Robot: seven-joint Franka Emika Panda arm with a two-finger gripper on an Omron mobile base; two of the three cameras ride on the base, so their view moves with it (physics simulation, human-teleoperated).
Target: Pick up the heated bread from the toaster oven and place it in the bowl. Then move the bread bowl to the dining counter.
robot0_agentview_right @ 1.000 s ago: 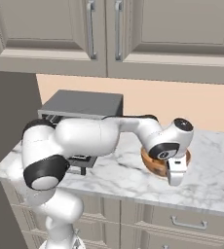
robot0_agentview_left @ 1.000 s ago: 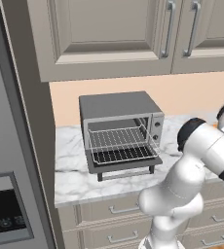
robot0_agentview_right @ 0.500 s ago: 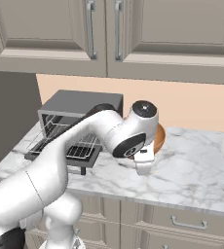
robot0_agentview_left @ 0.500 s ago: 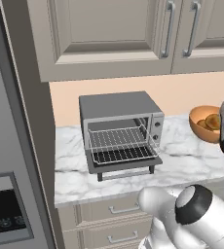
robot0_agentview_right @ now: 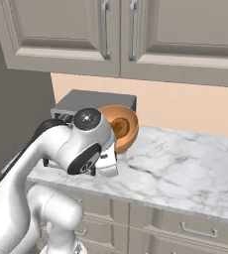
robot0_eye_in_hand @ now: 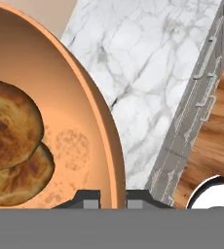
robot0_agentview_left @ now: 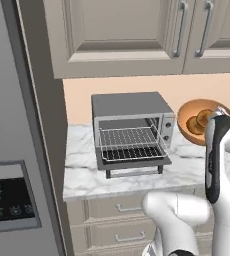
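While the bowl [robot0_eye_in_hand: 97, 141] hangs tilted above the marble counter [robot0_agentview_right: 185, 168], I see my gripper [robot0_eye_in_hand: 113, 198] with its fingers pinched on the bowl's rim, one tip inside and one outside. Two browned bread pieces [robot0_eye_in_hand: 11, 146] lie overlapping inside the bowl. Left of it, the toaster oven [robot0_agentview_left: 129, 127] stands near the counter's left end, door down, rack bare.

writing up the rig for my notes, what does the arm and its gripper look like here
The arm is glossy white with rounded, tube-like links and dark grey to black joints; one joint has a round dark cap with a small pale dot at its centre. No cables show. In the hand view the gripper shows as two small dark finger tips with grey faces.
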